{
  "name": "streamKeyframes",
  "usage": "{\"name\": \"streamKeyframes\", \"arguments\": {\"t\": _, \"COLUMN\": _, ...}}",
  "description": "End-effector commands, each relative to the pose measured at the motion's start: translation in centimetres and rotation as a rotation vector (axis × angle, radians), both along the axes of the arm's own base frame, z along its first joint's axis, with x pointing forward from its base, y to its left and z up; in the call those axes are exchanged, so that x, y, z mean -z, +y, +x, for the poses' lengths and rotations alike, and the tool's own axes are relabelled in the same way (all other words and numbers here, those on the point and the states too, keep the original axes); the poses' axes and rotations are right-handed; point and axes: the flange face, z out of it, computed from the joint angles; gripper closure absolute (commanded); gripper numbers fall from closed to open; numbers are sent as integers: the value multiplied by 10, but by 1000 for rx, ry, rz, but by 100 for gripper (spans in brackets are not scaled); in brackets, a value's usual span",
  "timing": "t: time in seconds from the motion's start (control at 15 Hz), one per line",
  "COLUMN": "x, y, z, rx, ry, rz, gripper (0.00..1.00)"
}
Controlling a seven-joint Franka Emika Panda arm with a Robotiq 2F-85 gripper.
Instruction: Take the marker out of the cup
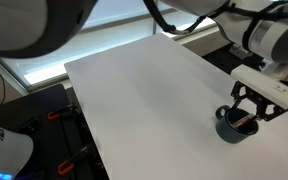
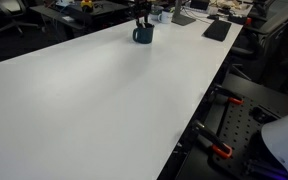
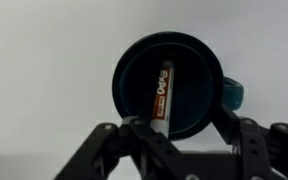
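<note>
The dark blue-grey cup (image 3: 189, 70) fills the middle of the wrist view, seen from straight above, with a teal handle on its right. The white marker (image 3: 160, 92) with a reddish-orange label stands inside, leaning on the near-left wall. My gripper (image 3: 177, 128) is partly open at the mouth of the cup, one finger on each side of the marker. In both exterior views the cup (image 1: 229, 127) (image 2: 142, 35) stands on the white table with the gripper (image 1: 250, 108) (image 2: 141, 18) directly over it. A bit of the marker (image 1: 246, 124) shows at the rim.
The wide white table (image 1: 144, 95) (image 2: 94, 100) carries the cup near one edge. Black clamps and red-handled fixtures (image 2: 222, 150) sit below the table edge. Desks with clutter (image 2: 194, 15) stand behind the cup.
</note>
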Motion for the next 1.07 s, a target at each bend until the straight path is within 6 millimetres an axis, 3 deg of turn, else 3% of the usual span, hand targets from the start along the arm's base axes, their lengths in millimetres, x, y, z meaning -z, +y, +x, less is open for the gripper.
{"name": "streamKeyframes", "arguments": {"t": 0.0, "x": -2, "y": -3, "z": 3, "rx": -17, "ry": -21, "rz": 36, "gripper": 45}}
{"name": "streamKeyframes", "arguments": {"t": 0.47, "x": -4, "y": -7, "z": 2, "rx": -8, "ry": -33, "rz": 60, "gripper": 43}}
{"name": "streamKeyframes", "arguments": {"t": 0.53, "x": -5, "y": -8, "z": 2, "rx": -8, "ry": -33, "rz": 64, "gripper": 47}}
{"name": "streamKeyframes", "arguments": {"t": 0.67, "x": -5, "y": -9, "z": 2, "rx": -10, "ry": -34, "rz": 73, "gripper": 64}}
{"name": "streamKeyframes", "arguments": {"t": 0.8, "x": -5, "y": -9, "z": 2, "rx": -19, "ry": -35, "rz": 76, "gripper": 68}}
{"name": "streamKeyframes", "arguments": {"t": 1.0, "x": -4, "y": -11, "z": 1, "rx": -17, "ry": -35, "rz": 79, "gripper": 61}}
